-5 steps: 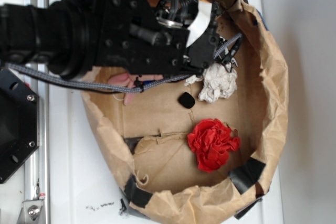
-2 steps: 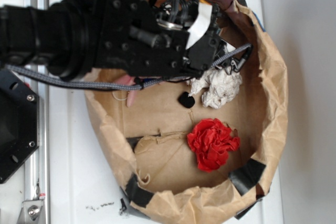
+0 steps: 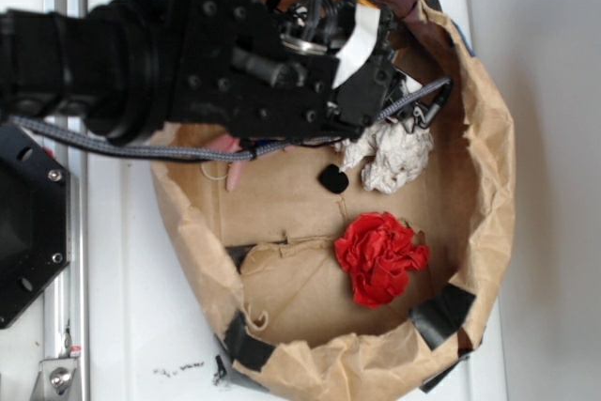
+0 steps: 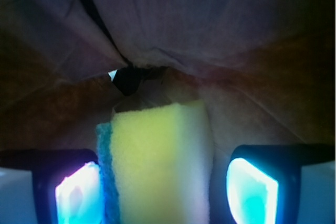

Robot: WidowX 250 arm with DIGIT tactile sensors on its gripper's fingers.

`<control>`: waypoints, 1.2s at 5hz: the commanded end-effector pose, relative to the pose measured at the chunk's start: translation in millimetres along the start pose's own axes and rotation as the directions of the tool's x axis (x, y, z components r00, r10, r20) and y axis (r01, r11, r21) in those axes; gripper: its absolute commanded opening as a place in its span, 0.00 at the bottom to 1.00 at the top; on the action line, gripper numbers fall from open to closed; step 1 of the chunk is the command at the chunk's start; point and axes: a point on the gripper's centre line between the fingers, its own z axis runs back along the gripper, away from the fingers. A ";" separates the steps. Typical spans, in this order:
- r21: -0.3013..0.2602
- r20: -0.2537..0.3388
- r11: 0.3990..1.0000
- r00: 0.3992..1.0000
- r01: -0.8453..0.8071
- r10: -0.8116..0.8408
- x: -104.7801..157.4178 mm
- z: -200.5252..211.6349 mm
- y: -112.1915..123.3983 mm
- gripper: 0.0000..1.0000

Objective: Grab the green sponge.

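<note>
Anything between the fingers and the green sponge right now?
Nothing. In the wrist view the green sponge stands between the two fingers, only bare gaps either side.

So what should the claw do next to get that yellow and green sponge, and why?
Probably close now. In the wrist view the green sponge already stands between the two open fingers of the gripper, near the left one with a gap on the right. The brown paper bag wall lies close behind, so pushing further forward seems unnecessary.
</note>
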 end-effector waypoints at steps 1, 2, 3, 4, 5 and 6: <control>-0.030 0.034 0.999 0.999 -0.038 0.039 13.2 8.7 3.1 0.00; -0.030 0.033 0.999 0.999 -0.036 0.037 13.0 9.1 3.3 0.00; -0.029 0.034 0.999 0.999 -0.029 0.030 12.3 9.3 3.9 0.00; -0.032 0.028 0.999 0.999 -0.020 0.020 12.2 10.7 3.6 0.00; -0.076 -0.063 0.992 0.992 0.103 -0.108 6.4 34.4 0.0 0.00; -0.174 -0.166 0.958 0.952 0.229 -0.258 2.4 72.9 1.6 0.00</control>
